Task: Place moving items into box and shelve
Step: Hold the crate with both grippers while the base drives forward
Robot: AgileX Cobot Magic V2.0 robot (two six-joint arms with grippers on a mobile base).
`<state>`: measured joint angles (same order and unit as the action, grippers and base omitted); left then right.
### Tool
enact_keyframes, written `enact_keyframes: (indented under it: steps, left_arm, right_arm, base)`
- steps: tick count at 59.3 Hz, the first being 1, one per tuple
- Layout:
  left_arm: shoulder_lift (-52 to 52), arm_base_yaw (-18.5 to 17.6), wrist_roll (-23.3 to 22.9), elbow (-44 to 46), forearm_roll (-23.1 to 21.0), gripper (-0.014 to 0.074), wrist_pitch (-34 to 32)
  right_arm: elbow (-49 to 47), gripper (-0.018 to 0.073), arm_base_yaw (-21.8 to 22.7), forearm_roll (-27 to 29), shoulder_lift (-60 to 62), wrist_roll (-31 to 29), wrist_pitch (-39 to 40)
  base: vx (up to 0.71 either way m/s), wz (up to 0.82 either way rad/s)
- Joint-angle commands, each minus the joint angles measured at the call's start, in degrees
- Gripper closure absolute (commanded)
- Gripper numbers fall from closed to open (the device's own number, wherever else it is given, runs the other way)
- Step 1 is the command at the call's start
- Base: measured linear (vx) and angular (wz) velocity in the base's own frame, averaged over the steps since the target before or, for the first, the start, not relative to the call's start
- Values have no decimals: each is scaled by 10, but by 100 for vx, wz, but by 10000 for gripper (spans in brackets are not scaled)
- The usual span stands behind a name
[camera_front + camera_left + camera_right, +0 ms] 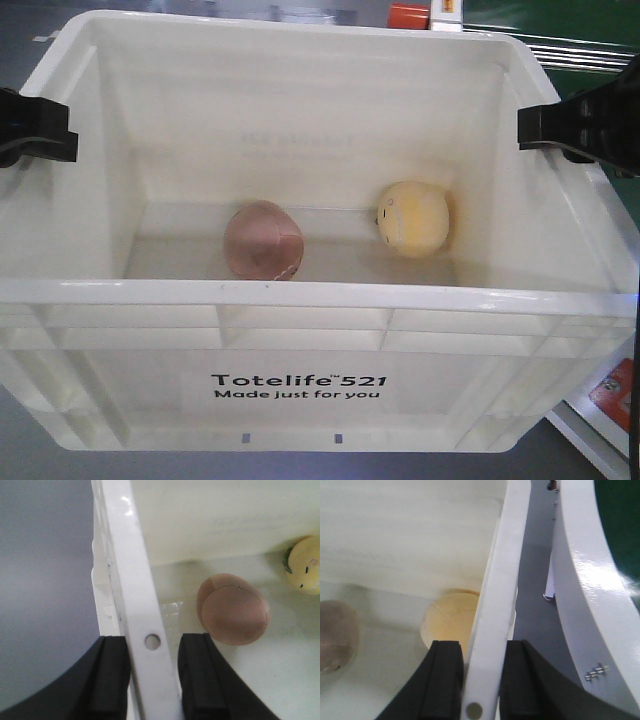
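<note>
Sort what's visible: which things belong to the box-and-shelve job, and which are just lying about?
Job: white crate, pink ball, yellow ball, left gripper, right gripper.
Lying about: orange object behind the crate, red item lower right.

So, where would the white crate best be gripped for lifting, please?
Grip the crate by both side rims, from above; each thin upright wall slots between jaws, as the left gripper and right gripper clamp it now.
</note>
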<state>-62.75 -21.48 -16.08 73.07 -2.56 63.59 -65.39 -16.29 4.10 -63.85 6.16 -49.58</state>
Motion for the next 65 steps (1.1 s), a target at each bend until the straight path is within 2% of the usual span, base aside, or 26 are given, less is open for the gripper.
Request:
enact_keyframes:
  steps: [1,65]
  left_arm:
    - [18,-2,11,29,-9,603,-66]
    - [18,-2,11,29,-9,603,-66]
  right_arm:
    - [-26,565,3,-25,16,-11,71]
    - [-26,565,3,-25,16,-11,71]
  base:
    - [-10,52]
    - [-4,55]
